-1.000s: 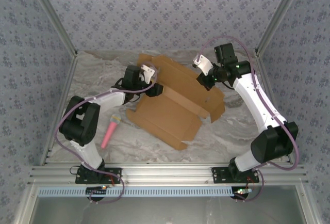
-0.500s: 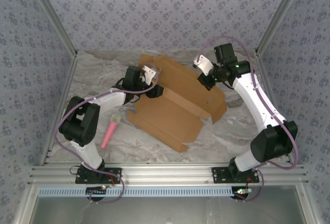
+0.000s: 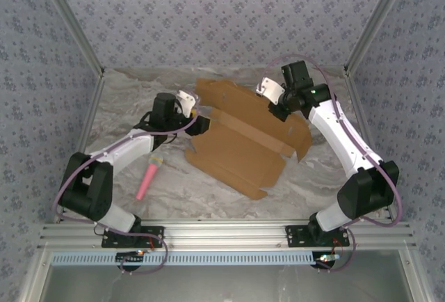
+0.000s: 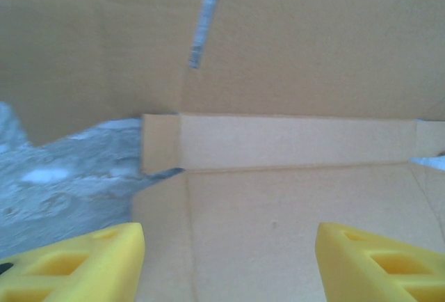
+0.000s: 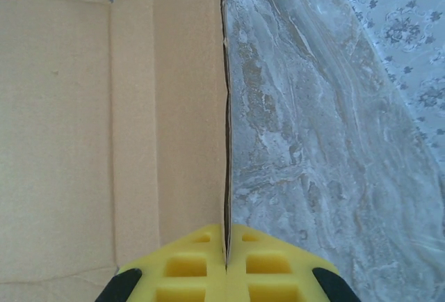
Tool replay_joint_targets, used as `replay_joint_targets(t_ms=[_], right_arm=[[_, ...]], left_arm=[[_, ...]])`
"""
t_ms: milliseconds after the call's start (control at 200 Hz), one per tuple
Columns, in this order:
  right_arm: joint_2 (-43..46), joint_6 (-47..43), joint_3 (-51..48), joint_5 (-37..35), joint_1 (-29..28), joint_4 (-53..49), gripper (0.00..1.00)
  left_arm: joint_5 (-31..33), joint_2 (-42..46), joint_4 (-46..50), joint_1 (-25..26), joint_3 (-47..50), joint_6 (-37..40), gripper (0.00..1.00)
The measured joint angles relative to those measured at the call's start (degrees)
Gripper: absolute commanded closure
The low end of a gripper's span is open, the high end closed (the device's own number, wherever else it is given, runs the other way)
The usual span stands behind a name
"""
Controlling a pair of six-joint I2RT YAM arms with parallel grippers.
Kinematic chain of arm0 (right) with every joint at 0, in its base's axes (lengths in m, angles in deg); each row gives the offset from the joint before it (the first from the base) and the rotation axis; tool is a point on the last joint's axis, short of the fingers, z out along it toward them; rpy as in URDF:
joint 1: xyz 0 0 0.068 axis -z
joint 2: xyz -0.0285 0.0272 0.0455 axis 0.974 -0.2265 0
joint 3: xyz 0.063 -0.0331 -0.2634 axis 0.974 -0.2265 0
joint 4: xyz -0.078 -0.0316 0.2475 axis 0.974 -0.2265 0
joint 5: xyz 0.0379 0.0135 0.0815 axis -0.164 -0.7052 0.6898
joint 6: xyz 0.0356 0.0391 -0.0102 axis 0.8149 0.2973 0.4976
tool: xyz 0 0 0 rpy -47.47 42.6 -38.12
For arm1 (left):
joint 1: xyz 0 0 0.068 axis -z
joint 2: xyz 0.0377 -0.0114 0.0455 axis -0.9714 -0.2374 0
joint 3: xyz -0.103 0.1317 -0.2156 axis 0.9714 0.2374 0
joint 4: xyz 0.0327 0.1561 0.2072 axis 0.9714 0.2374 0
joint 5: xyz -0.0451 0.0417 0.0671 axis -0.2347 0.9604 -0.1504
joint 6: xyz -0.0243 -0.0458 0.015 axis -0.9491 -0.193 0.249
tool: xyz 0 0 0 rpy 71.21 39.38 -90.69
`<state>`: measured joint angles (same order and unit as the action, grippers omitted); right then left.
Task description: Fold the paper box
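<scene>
I am counting one paper box [image 3: 243,145], one pink stick [image 3: 148,179] and two grippers as I look down from above. The paper box is lying partly folded on the marbled table [image 3: 125,100], with one narrow folded strip running across its middle and the far panel held raised by the right gripper. The left gripper [image 3: 199,124] is hanging at the box's left edge and the right gripper [image 3: 279,110] is sitting partway along its far long edge. The pink stick is lying well apart from the box, on the left arm's side. Along the left wrist, the left gripper [image 4: 229,264] is holding its two yellow fingers [image 4: 76,260] wide apart with nothing gripped between them. The box [image 4: 299,51] is lying just ahead of them with a pale folded strip crossing it, and a patch of table [image 4: 62,177] is showing past the box's notched corner. Along the right wrist, the right gripper [image 5: 226,267] is pressing its two yellow pads [image 5: 188,267] tight together on a thin upright edge of the box [image 5: 69,107]. That edge is running straight ahead from the seam between the pads, with the box's inner face on one side of it and bare table [image 5: 313,163] on the other.
</scene>
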<state>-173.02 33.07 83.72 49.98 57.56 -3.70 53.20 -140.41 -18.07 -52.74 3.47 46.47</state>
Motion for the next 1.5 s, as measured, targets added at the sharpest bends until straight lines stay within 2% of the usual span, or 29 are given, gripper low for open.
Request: replay_joint_targets(t_ms=[185,375,600,929,1174,1499], right_arm=[[-0.26,-5.77,-2.73,-3.65,-1.7,3.93,1.0],[-0.17,-11.23,-7.85,-6.56,-3.52,11.93,1.0],[0.9,-17.94,-14.73,-10.36,-5.68,23.37,1.0],[3.26,-25.22,-21.35,-13.2,-6.32,34.53,1.0],[3.37,-31.01,-26.51,-14.71,-6.62,42.88,1.0],[3.61,-36.52,-31.82,-16.11,-6.69,53.16,1.0]], left_arm=[[6.25,4.55,-0.11,-3.56,1.2,-5.27,0.31],[11.89,5.31,0.04,-7.69,2.01,-11.74,0.3],[14.99,-0.24,2.29,-13.14,-0.26,-16.87,0.29],[15.17,-13.73,9.05,-14.82,-11.63,-17.68,0.3],[11.37,-22.47,12.63,-15.19,-21.66,-17.0,0.3],[5.11,-25.99,12.52,-15.17,-22.99,-12.79,0.3]])
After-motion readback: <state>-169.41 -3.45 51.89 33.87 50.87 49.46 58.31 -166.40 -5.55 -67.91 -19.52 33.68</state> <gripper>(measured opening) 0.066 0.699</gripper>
